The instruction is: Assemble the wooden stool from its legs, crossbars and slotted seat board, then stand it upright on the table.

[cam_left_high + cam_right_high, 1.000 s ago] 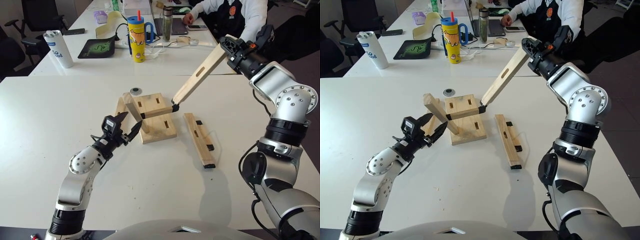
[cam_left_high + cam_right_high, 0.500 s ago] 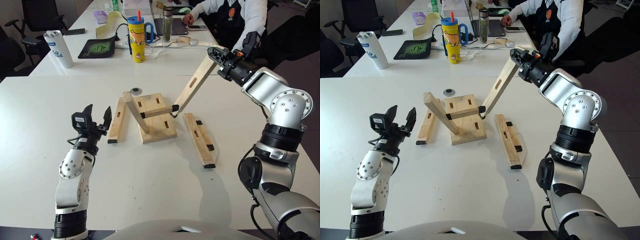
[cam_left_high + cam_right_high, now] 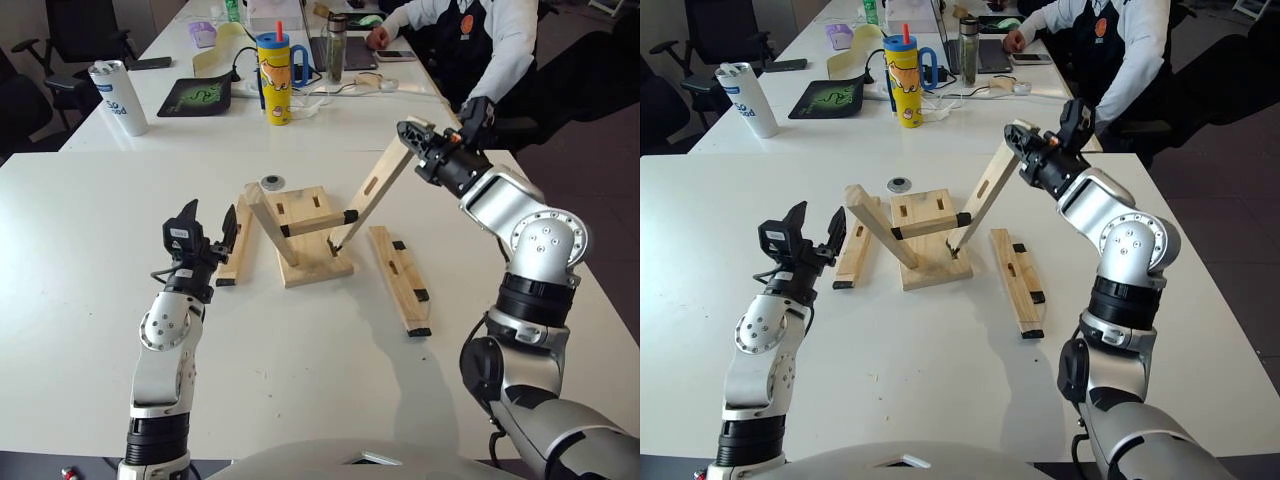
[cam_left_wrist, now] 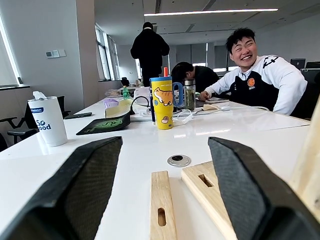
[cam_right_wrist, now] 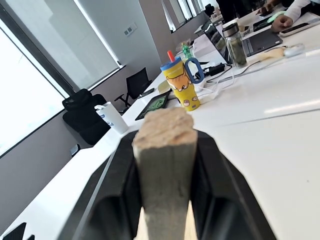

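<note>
Stool (image 3: 315, 222): half-built, mid-tabletop, seat board (image 3: 325, 265) flat.
Handling: likely stiff, light wood; hold legs by their ends.
Right gripper (image 3: 418, 146): clenched on leaning leg (image 3: 372, 192).
Left gripper (image 3: 212, 212): spread, beside loose leg (image 3: 852, 258).

Ends, slots and edges kept out of sight

The top end of the slanted leg (image 3: 375, 190) is buried between the jaws of the right gripper (image 3: 412, 138). The right wrist view gives its end grain, and the shaft is cut off by the picture's edge. Its foot meets the seat board (image 3: 320, 268) just beside the end of the crossbar (image 3: 316, 223); whether it sits in a slot cannot be told. The crossbar and the tilted leg (image 3: 272, 228) cover part of the board's slots. In the left wrist view the flat leg (image 4: 162, 212) on the counter (image 3: 90, 260), the board and a pale piece of wood (image 4: 311, 155) are cropped at the edges. So are the pads (image 4: 80, 195) of the left gripper (image 3: 211, 208).
</note>
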`<action>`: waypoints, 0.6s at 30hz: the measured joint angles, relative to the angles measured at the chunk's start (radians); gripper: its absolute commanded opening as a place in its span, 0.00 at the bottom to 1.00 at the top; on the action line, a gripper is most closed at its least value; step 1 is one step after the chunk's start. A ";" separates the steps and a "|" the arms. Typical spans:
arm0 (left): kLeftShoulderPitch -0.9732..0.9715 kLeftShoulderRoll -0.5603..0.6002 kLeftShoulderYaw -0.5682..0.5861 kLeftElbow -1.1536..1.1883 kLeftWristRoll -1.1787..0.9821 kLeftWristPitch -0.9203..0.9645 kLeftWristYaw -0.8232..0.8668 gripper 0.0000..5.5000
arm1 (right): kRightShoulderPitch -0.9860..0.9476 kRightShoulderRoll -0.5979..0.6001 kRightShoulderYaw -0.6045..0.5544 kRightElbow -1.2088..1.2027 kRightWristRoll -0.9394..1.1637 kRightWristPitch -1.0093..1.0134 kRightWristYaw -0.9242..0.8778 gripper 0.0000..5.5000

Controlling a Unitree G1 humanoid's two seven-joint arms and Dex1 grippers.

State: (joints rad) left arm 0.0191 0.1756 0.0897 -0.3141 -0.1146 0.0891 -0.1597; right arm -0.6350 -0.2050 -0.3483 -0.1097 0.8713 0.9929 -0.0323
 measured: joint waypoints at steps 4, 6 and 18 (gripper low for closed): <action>-0.049 0.018 0.001 0.005 -0.001 0.009 -0.013 0.58 | 0.088 0.052 -0.015 -0.043 -0.002 -0.062 -0.028 0.19; -0.057 0.028 0.001 0.015 -0.002 0.014 -0.023 0.58 | 0.115 0.073 -0.017 -0.048 -0.013 -0.108 -0.034 0.19; -0.069 0.033 -0.022 0.044 -0.001 0.014 -0.042 0.58 | 0.157 0.083 -0.016 -0.044 -0.083 -0.244 -0.028 0.19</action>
State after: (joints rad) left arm -0.0503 0.2087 0.0678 -0.2699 -0.1161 0.1034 -0.2012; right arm -0.4785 -0.1220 -0.3647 -0.1540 0.7881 0.7493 -0.0606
